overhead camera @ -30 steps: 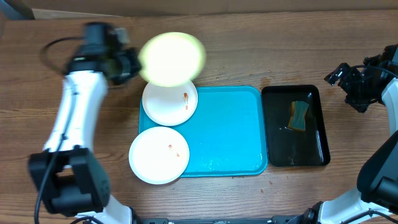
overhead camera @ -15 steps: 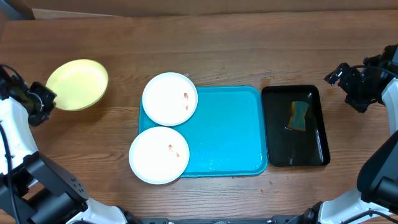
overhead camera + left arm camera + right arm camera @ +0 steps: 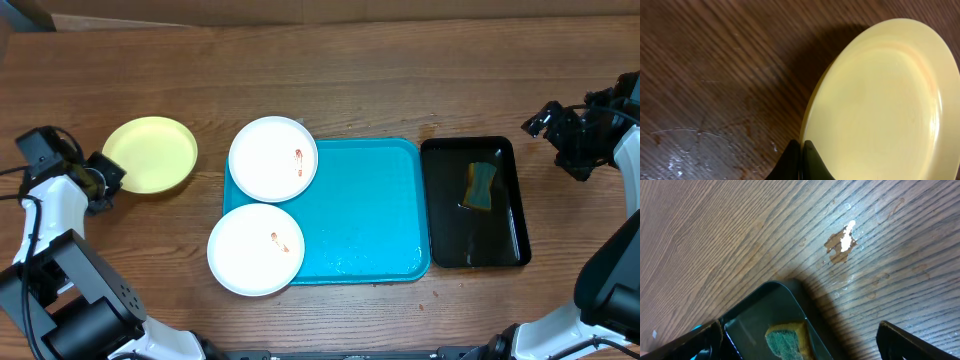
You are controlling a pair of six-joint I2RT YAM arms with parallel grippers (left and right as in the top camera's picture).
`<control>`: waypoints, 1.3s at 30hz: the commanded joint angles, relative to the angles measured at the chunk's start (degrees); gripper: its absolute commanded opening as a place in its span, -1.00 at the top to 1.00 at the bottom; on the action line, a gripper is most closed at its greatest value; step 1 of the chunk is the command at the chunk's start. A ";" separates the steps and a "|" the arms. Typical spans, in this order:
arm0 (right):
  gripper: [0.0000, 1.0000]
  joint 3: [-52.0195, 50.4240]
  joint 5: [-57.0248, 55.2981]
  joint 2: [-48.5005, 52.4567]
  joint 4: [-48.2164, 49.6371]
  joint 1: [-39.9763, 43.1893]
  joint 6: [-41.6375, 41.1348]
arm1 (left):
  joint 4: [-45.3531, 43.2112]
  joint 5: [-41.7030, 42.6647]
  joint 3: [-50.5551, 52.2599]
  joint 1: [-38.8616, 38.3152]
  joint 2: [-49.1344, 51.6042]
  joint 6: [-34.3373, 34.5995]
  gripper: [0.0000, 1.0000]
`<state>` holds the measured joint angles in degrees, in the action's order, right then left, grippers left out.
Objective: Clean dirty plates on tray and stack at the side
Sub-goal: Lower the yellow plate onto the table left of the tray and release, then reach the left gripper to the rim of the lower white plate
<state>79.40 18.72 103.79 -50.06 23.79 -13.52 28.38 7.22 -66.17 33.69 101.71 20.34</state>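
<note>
**Mia:** What are the left gripper (image 3: 801, 150) jaws doing?

**Ben:** They are pinched almost shut on the rim of the yellow plate (image 3: 150, 155). They hold it at its 8 o'clock edge.

**Mia:** And the right gripper (image 3: 545, 118)?

**Ben:** Its jaws are wide apart and hold nothing. One of its fingers (image 3: 685, 342) shows at each side of the wrist view. It hangs over the table (image 3: 400, 70), at 1 o'clock from the black tray (image 3: 500, 245). A sponge (image 3: 481, 187) lies in that tray.

**Mia:** How does the yellow plate look?

**Ben:** Round, pale and clean. It looks flat, low on the table, at 10 o'clock from the tray (image 3: 370, 210). I cannot tell if it is fully down.

**Mia:** Where are the others?

**Ben:** The top white plate (image 3: 265, 165) sits on the tray's 10 o'clock corner. The low white plate (image 3: 250, 255) hangs over its 8 o'clock edge. Each has a small red smear (image 3: 298, 155).

**Mia:** What changed?

**Ben:** A second ago the yellow plate was up above the top white plate. Half a second ago it was tilted, farther toward 9 o'clock. Now it is nearer the tray. The white plates and the right arm stayed put.
</note>
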 commanded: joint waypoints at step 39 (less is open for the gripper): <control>-1.00 1.33 0.46 -0.15 0.31 -0.09 -0.24 | 42.42 -3.17 5.49 -26.32 -26.36 8.35 -0.18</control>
<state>79.40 18.70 103.79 -50.09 23.81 -13.56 71.24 8.01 -62.81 9.43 75.33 24.49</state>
